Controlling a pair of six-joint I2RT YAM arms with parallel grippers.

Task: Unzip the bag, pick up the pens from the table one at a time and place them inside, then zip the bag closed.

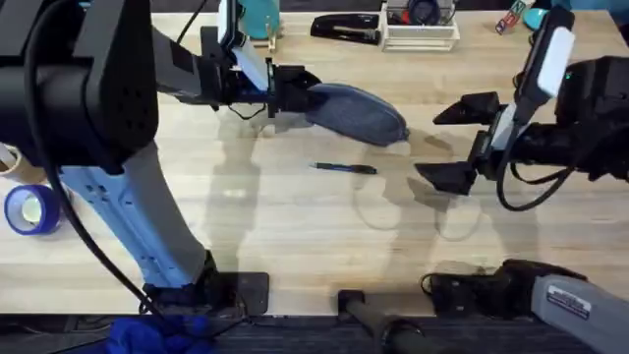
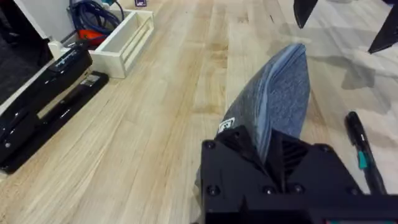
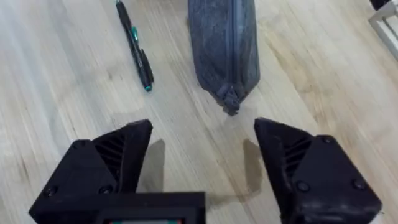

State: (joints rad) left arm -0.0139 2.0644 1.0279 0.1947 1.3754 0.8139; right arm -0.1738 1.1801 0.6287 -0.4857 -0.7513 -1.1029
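Pencil pouch (image 1: 354,113): grey-blue fabric, held up off the tabletop (image 1: 295,226) in the upper middle of the overhead frame, zipper running along its top; whether the zipper is fully closed I cannot quite tell.

My left gripper (image 1: 292,90): jaws closed on the pouch's left end, pinching the fabric.

My right gripper (image 1: 462,143): jaws spread wide, holding nothing, just right of the pouch's other end, where the zipper tab (image 3: 231,99) sits.

Pen (image 1: 346,168): slim, dark, with a teal band, flat on the tabletop just below the pouch, apart from it.

Black stapler (image 1: 346,29): top edge of the overhead frame, beside a white tray (image 1: 421,35).

Roll of blue tape (image 1: 32,208): far left.
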